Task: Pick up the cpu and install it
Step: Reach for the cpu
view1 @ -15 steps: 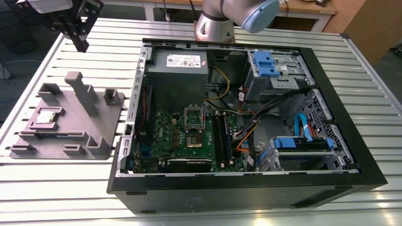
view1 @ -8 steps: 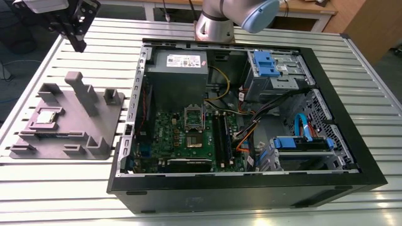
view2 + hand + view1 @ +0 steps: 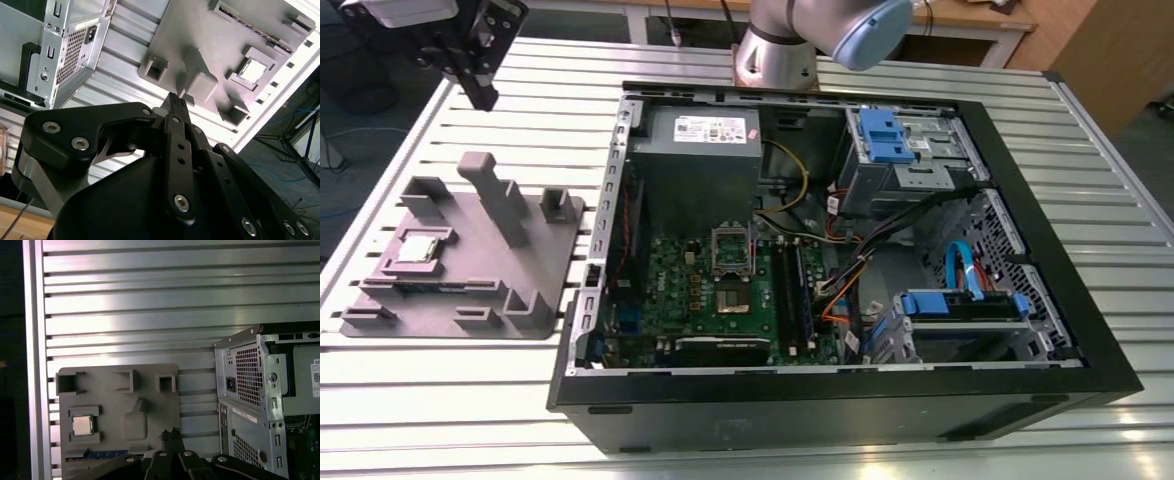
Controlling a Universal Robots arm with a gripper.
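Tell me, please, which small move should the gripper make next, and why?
Probably shift over the cpu: it lies in its pocket on the grey holder tray, while the gripper hangs high and aside from it.

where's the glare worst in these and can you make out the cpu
First wrist view: strong glare bands along the table slats, but the cpu in the grey tray is readable. Second wrist view: the table edge past the tray is blown out white and the cpu's top looks washed pale. Exterior view: even light, the computer case shadowed inside.
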